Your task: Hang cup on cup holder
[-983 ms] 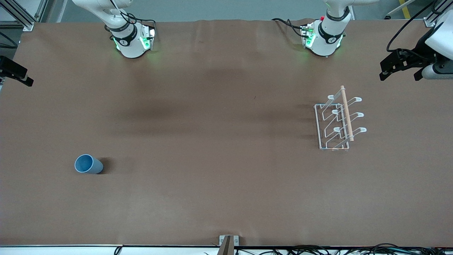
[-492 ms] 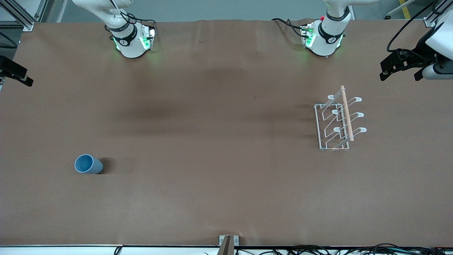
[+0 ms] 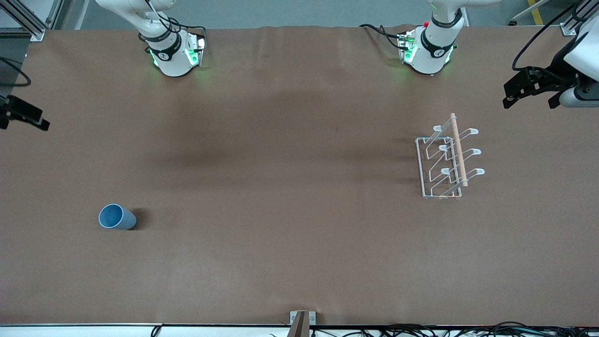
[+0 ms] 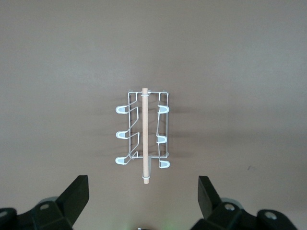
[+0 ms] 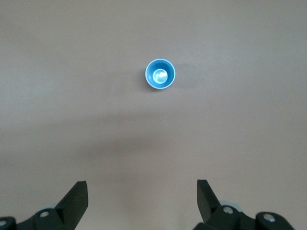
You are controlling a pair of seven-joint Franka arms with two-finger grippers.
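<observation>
With both hands spread, the left hand [image 3: 514, 91] at upper right and the right hand [image 3: 25, 114] at the frame's upper-left edge, the small light-blue matte tumbler [image 3: 116, 217], standing upright at lower left on the brown bench [image 3: 281, 187] well apart from the white wire rack with a wooden rod [image 3: 447, 161], could be tipped by an off-centre grasp.

The right gripper [image 3: 23, 117] is cut off at the front view's left edge, only a dark stub showing, while the left arm [image 3: 578, 61] runs out at the upper right. In both wrist views the lower edge clips each gripper's fingers [image 4: 76, 196] [image 5: 76, 199] to their tips. The cup holder [image 3: 447, 159] has far prongs tangled behind its wooden rod [image 3: 458, 150]
</observation>
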